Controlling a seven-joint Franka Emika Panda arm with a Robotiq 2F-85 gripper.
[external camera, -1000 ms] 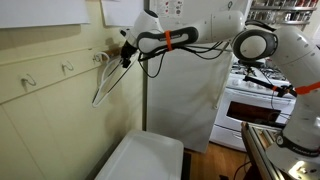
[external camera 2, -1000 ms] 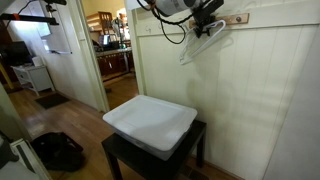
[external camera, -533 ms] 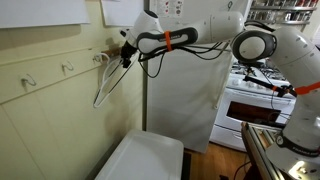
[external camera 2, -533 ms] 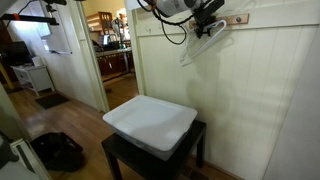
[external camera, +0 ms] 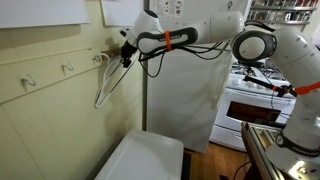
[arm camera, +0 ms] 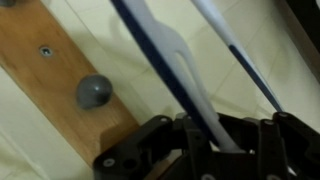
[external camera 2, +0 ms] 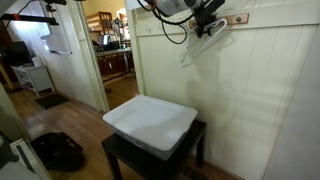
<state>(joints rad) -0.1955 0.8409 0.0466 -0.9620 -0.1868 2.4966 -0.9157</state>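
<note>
Arm [external camera: 200, 30] stretched level toward wall. Tool [external camera: 126, 52] at wooden peg rail [arm camera: 55, 75], clamped on white clothes hanger [arm camera: 165, 60]. Hanger lies against wall panelling, above tabletop [external camera 2: 118, 150] wall-side edge. Grey peg [arm camera: 93, 92] just beside tool. White lidded bin [external camera 2: 150, 122] covers tabletop.

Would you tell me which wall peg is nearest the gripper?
The peg beside the white hanger, right by the gripper; the other two pegs sit farther off, bare.

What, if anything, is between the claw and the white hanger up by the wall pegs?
Nothing visible. In the wrist view the hanger sits gripped between the fingers of the claw, beside a peg on the wooden rail.
</note>
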